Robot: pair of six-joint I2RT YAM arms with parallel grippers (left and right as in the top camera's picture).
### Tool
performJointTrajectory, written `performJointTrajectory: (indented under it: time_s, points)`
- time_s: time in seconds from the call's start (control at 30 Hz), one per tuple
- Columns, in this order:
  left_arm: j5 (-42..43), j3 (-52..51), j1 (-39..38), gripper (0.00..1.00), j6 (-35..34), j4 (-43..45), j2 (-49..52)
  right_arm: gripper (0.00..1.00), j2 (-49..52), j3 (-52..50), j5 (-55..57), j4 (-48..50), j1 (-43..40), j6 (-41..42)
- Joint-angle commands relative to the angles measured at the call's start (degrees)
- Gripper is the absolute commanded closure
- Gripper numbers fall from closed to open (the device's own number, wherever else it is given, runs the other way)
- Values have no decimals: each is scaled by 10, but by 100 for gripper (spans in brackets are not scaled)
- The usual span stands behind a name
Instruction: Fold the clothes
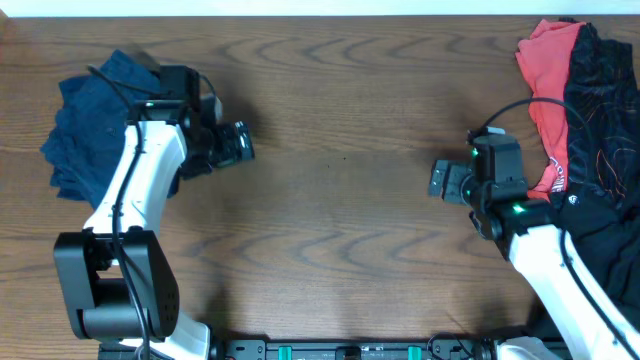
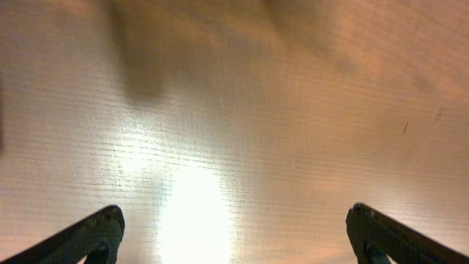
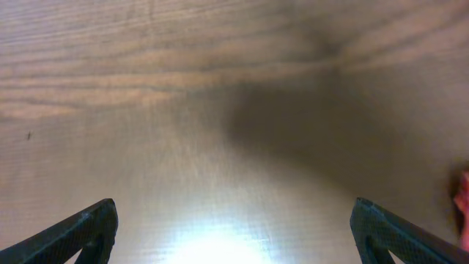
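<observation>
A dark blue garment point(image 1: 90, 125) lies crumpled at the table's left side. A red garment point(image 1: 550, 85) and a black garment with red print point(image 1: 605, 120) lie heaped at the right. My left gripper point(image 1: 240, 145) is open and empty, just right of the blue garment, over bare wood; its fingertips show spread wide in the left wrist view point(image 2: 234, 227). My right gripper point(image 1: 440, 180) is open and empty, left of the red and black heap. Its fingertips show spread wide in the right wrist view point(image 3: 234, 227), where a sliver of red cloth point(image 3: 463, 205) shows at the right edge.
The wooden table point(image 1: 340, 170) stretches between the two arms. More black cloth point(image 1: 600, 250) lies under and beside the right arm at the lower right. The arm bases sit at the front edge.
</observation>
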Motion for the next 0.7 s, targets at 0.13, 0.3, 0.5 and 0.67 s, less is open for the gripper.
performJointTrajectory:
  time_s: [0.13,0.3,0.5,0.67]
  points:
    - [-34,5,-24,2,7,-74,-71,3,-162,0,17,-85,-1,45]
    - [-71,-38,-48,2,8,-58,-194,4,-297,0,54,-144,0,44]
    - [-154,-179,-96,2,-15,53,-449,4,-422,0,115,-167,0,36]
    - [-156,-280,-100,2,-14,140,-633,1,-439,0,118,-171,-1,4]
